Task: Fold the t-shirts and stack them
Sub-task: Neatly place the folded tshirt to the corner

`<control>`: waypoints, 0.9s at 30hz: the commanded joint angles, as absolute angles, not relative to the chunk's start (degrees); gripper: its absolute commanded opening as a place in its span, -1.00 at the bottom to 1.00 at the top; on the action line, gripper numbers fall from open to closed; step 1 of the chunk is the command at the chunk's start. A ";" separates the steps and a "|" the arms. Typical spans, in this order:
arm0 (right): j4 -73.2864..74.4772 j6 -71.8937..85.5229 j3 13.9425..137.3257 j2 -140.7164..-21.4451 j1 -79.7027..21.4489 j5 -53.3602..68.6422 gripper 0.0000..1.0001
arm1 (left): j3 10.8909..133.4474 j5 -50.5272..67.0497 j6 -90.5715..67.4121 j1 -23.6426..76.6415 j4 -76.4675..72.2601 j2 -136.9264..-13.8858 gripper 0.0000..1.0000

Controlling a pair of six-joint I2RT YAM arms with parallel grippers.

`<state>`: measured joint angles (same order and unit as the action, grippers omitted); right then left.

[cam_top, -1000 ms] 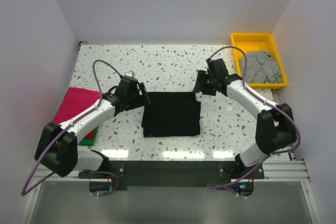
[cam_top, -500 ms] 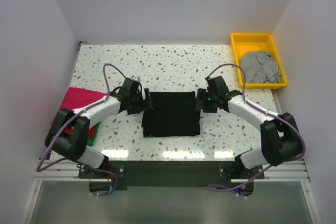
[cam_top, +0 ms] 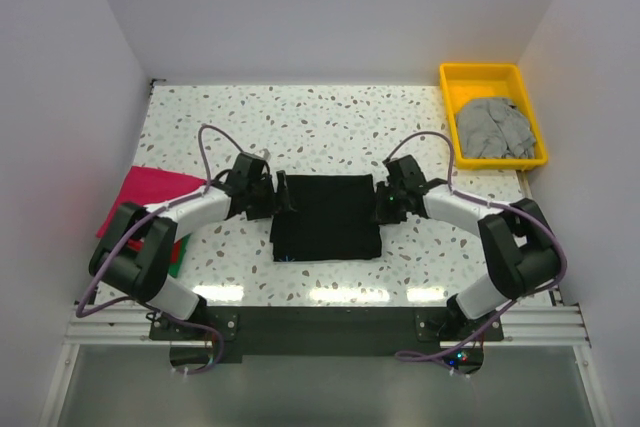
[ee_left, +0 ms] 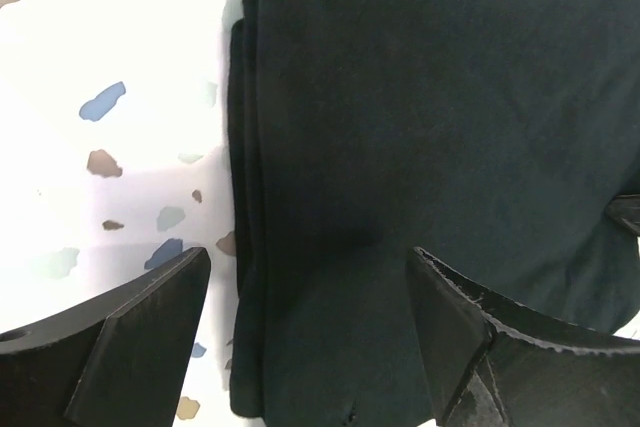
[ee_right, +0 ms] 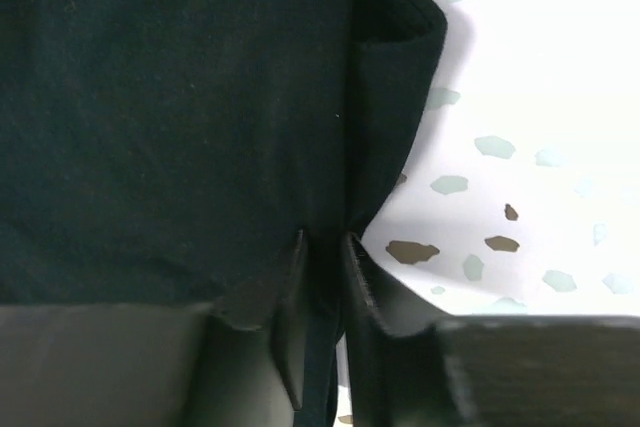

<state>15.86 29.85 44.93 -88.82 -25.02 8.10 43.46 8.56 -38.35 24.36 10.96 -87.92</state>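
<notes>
A: What lay at the left?
B: The magenta t-shirt, on the tabletop. Beside it, the left hand stood open over the left edge of the folded black t-shirt, at the middle.
A: And the right hand?
B: It pinched the black t-shirt's right edge. The grey t-shirt lay in the yellow tray.

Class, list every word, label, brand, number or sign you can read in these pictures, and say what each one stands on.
None can be read. A small blue print shows on the black shirt, but no print, tag or logo shows on the magenta shirt, the grey shirt or the yellow tray. Nothing else in view bears legible lettering.
</notes>
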 commanded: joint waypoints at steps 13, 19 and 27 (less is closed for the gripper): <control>13.62 29.09 49.22 -97.47 -24.52 9.05 -1.00 | 37.62 5.10 -41.74 29.00 7.38 -96.76 0.61; 14.06 28.92 51.41 -99.31 -24.43 9.84 -1.00 | 38.23 3.43 -44.38 30.85 6.50 -98.61 0.36; 18.36 28.83 54.22 -94.40 -24.52 8.62 -0.37 | 47.88 -6.84 -49.74 31.11 20.63 -94.75 -1.00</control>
<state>14.44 29.82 52.51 -96.82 -24.47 11.38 45.36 -0.12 -46.98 30.63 3.77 -93.84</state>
